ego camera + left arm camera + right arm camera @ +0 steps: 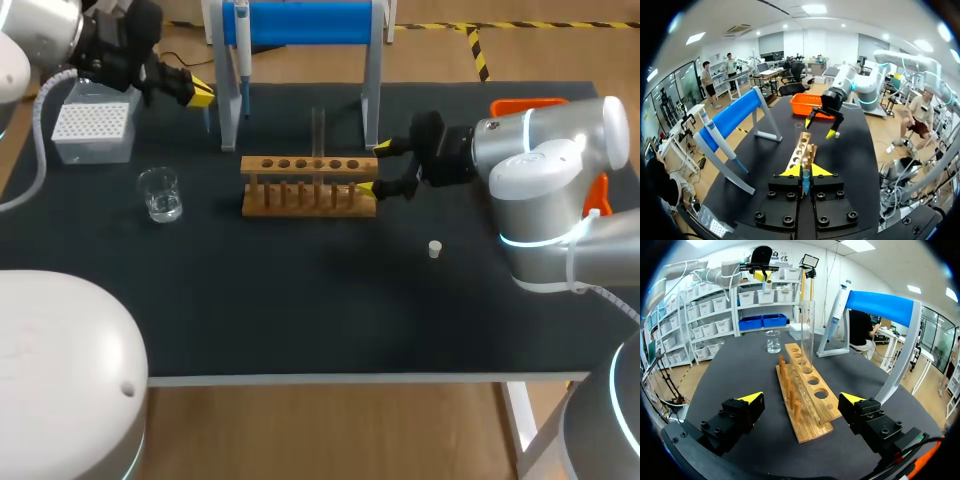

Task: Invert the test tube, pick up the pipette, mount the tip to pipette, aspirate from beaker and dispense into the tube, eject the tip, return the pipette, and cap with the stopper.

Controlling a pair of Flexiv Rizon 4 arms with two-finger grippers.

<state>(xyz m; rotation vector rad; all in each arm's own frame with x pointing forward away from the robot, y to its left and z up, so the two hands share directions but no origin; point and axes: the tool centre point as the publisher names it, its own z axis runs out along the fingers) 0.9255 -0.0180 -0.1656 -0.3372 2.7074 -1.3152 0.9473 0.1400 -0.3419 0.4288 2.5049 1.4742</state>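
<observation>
While I am looking down from the head view, my right pincer (375, 168) is standing apart around the end of the wooden rack (300, 165), where the test tube (318, 130) is standing upright. My left pincer (197, 93) is hovering between the tip box (92, 128) and the stand (300, 22) carrying the pipette (242, 45); the beaker (160, 193) and the stopper (435, 249) are sitting on the table. Along my left wrist, the fingers are pressing together on a slim blue piece (805, 182), which I am taking for a tip. Along my right wrist, the fingers are gaping wide on either side of the rack, touching nothing, with the test tube ahead of them. I am judging the tip to be in hand; the next move is calling for a firm grasp kept on the tip and a carry over to above the test tube
</observation>
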